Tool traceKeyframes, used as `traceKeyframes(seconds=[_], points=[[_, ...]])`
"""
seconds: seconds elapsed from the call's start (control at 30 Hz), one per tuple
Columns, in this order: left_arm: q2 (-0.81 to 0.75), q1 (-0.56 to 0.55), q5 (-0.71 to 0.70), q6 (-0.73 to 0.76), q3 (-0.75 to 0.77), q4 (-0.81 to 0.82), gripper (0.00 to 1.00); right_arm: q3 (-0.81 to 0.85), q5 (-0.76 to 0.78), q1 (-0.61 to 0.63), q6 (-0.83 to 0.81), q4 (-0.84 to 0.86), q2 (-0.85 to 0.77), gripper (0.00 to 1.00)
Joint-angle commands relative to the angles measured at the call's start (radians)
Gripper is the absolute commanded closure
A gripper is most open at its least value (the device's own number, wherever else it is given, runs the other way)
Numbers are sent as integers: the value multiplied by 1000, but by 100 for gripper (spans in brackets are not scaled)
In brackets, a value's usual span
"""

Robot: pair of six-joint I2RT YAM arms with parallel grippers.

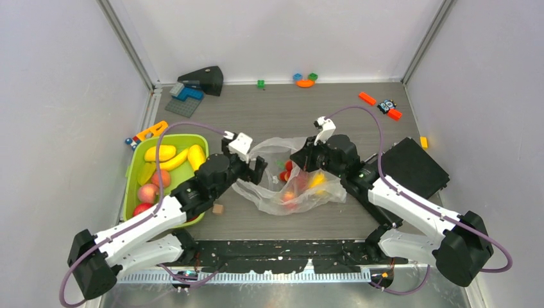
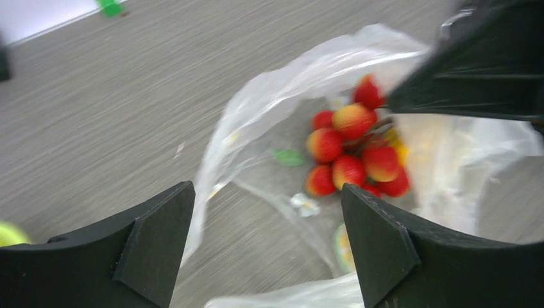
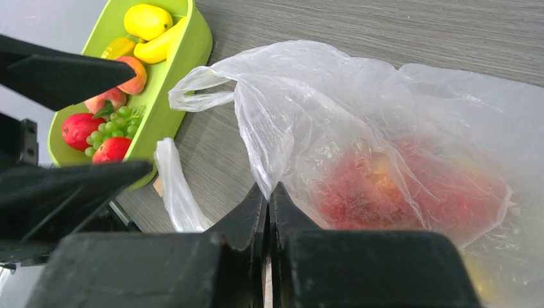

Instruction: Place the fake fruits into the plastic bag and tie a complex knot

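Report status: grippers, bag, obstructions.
Left gripper open at the plastic bag mouth. Right gripper shut on its edge. Red fruit cluster inside; more fruits in lime-green tray. Nothing blocking the mouth.

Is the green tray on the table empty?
No, the lime-green tray holds fake fruits: yellow ones, red ones and green grapes.

Lime tray (image 3: 168, 96) holds 4 yellow fruits (image 1: 160, 153), approx. 4 red/peach (image 1: 149, 192), 1 grape bunch (image 3: 115, 123); right of tray: 1 plastic bag (image 1: 272, 202), 1 berry cluster (image 2: 349, 157).
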Motion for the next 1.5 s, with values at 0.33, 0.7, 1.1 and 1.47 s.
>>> traceKeyframes(seconds=[0.33,0.7,1.1,1.47], points=[[45,234,32,-98,-56,-163,17,13,-24,-1,13,62,12,95],[83,247,90,-62,-47,-114,100,98,-37,-2,-64,5,78,95],[-198,246,201,-22,68,-491,100,525,-47,-7,-227,-134,471,95],[-132,248,151,60,370,-859,100,753,-127,-3,-283,-224,596,29]])
